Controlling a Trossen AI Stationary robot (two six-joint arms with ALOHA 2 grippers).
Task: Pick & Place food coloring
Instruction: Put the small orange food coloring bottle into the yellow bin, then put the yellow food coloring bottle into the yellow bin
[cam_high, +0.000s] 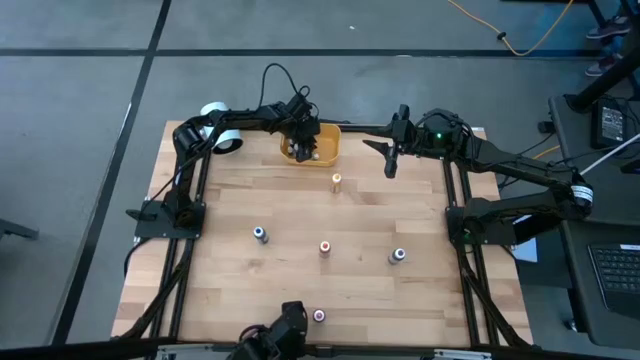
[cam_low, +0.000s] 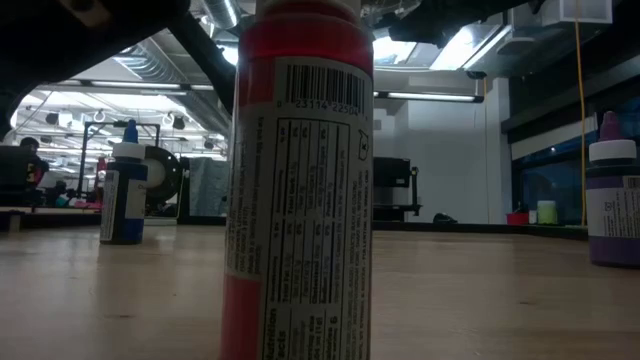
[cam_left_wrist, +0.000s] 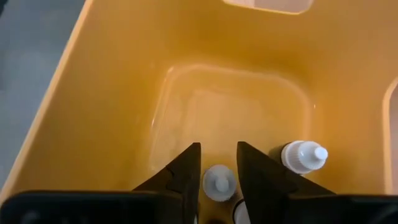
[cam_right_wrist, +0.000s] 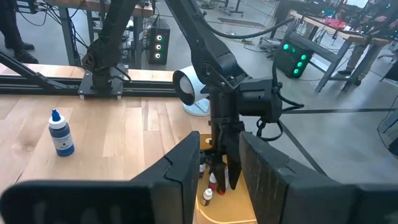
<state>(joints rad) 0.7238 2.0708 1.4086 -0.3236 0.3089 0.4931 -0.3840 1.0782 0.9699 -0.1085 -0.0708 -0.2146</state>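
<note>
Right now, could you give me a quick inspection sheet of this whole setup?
Surface: wooden table, bare between bottles.
Job's things: five food coloring bottles standing loose on the table; more inside the yellow bin at the far edge.
Clutter: white cylinder beside the bin.
End effectors: left end effector inside the bin, fingers either side of a white-capped bottle; right end effector open, hovering right of the bin.
Cables: orange cable on the floor.
Surroundings: grey floor; desk with laptop at right.
</note>
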